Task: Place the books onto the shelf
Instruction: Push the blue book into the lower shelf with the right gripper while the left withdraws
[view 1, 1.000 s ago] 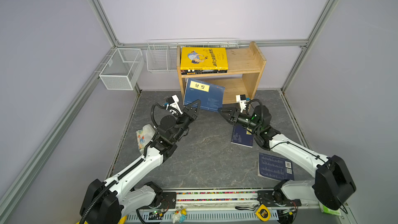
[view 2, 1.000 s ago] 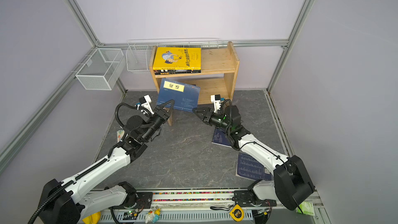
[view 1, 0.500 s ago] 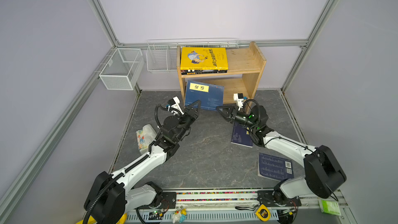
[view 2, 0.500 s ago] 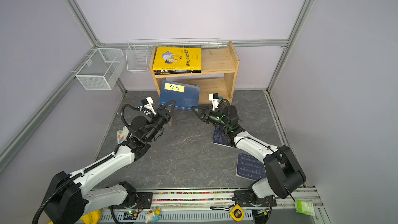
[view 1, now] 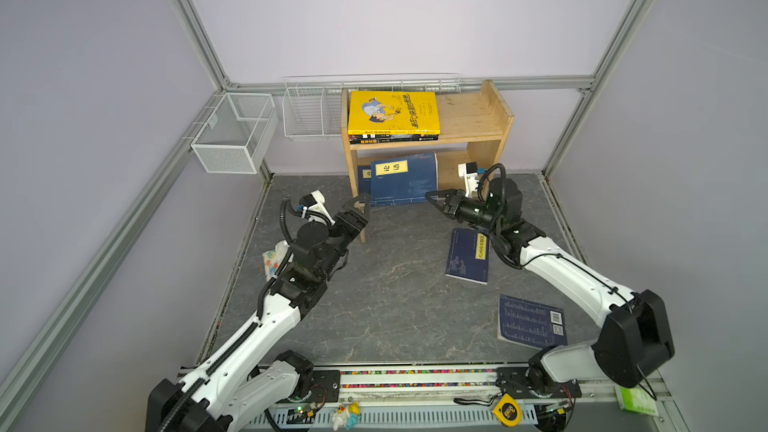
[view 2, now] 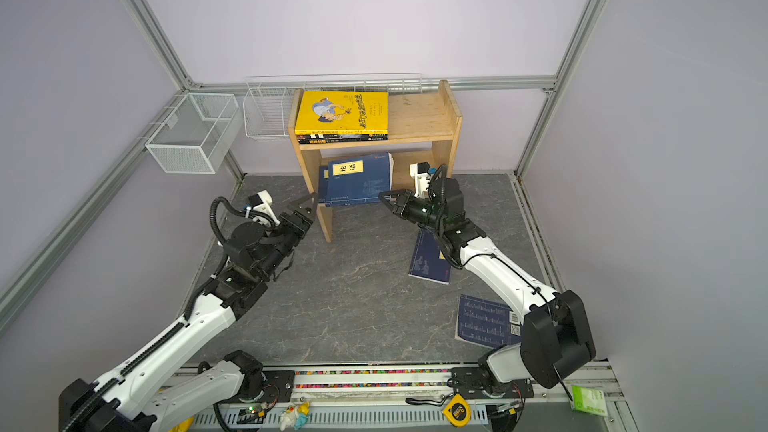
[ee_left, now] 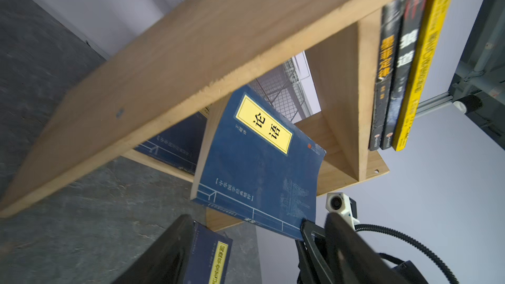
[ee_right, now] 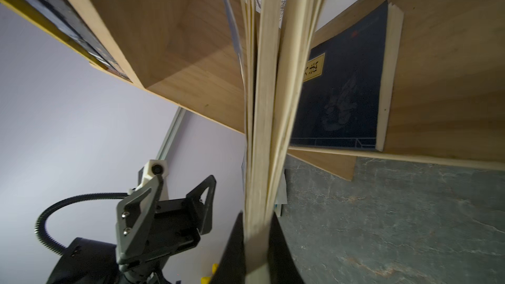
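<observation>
Shelf point(view 1: 469, 118) top: yellow book stack point(view 1: 392, 112); tabletop point(view 1: 395, 292): navy book point(view 1: 467, 257), barcode-side book point(view 1: 532, 322).

1. Both top views are evenly, softly lit from above; only faint shadows are cast on the table point(view 1: 395, 292).
2. The shelf point(ee_left: 191, 64) is rendered soft in the left wrist view.
3. The navy book point(ee_right: 262, 105) is blurred at the right wrist lens.

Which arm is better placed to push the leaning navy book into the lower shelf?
Right. The right pincer is shut on the navy book's page edge at the shelf; the left pincer is open, holding nothing.
</observation>
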Robot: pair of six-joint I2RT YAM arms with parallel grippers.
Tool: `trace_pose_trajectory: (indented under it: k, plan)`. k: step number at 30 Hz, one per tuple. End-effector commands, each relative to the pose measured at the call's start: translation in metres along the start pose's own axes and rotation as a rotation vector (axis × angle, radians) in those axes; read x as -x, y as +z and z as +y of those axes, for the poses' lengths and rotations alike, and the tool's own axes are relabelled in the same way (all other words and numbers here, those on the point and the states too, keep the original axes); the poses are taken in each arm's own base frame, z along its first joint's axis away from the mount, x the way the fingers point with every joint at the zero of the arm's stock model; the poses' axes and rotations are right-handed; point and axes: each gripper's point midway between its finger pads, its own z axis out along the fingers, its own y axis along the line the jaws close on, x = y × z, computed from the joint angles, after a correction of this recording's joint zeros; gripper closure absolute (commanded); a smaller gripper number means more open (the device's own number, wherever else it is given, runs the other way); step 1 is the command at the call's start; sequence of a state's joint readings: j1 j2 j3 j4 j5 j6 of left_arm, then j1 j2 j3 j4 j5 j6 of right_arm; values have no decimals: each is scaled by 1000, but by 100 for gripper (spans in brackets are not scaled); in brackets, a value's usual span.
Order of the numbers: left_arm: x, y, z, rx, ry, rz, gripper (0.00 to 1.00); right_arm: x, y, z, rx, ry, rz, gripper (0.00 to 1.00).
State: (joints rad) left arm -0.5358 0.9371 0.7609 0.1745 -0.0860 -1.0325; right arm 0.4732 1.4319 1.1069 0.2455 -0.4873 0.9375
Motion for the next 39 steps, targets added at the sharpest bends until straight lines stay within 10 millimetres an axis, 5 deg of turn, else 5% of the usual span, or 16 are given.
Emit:
trace_pose_trajectory:
  k: [1,6,12,17,26,39]
  plan:
    - [20,-24,10,109,80,-53,20,5,10,-1,-8,-74,26,89]
    - [41,-59,16,182,150,-126,16,13,26,-4,6,-84,42,89]
    - [42,-75,22,242,235,-99,9,23,41,-11,21,-56,22,89]
    - [27,-65,7,205,344,33,1,31,47,-8,48,-44,23,89]
    - [18,-48,14,219,364,77,1,33,53,3,81,-58,91,87]
    - [14,-39,21,244,377,114,1,29,65,-11,64,-41,127,87]
